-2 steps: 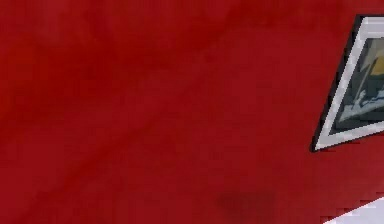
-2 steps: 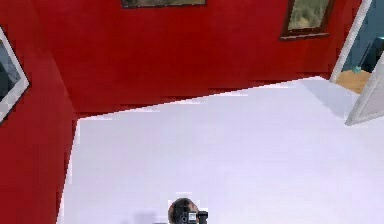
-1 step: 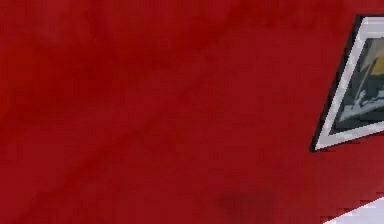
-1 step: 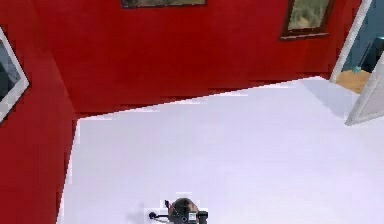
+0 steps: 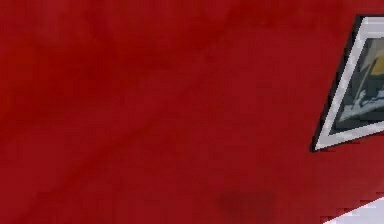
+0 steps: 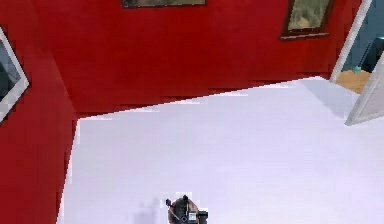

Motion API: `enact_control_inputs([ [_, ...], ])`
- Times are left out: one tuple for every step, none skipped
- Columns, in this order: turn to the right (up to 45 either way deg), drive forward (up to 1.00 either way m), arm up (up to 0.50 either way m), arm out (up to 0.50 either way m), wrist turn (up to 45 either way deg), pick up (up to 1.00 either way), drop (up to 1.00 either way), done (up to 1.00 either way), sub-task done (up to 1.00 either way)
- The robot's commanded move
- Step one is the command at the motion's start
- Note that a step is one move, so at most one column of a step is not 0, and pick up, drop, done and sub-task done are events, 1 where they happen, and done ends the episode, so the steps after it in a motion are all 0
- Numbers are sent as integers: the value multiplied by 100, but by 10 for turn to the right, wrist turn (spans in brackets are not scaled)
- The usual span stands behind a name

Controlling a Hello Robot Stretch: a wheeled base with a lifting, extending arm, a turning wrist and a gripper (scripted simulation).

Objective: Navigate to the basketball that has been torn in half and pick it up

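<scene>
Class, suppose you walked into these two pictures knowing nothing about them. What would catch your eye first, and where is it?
A deep red wall looms close across the forward view, with a grey-framed picture at its right edge. In the arm side view a broad white floor spreads out between red walls towards a white door at the right edge. The small dark gripper sits at the bottom edge.

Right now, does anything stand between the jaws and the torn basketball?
Nothing visible stands in the way on the arm's side: beyond the jaws lies bare white floor up to the far red wall. In the forward view a near red wall with a framed picture stands close. Where the basketball lies, I cannot tell.
</scene>
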Motion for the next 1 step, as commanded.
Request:
enact_control_inputs([
  [0, 0, -30, 0, 0, 0, 0, 0, 0],
])
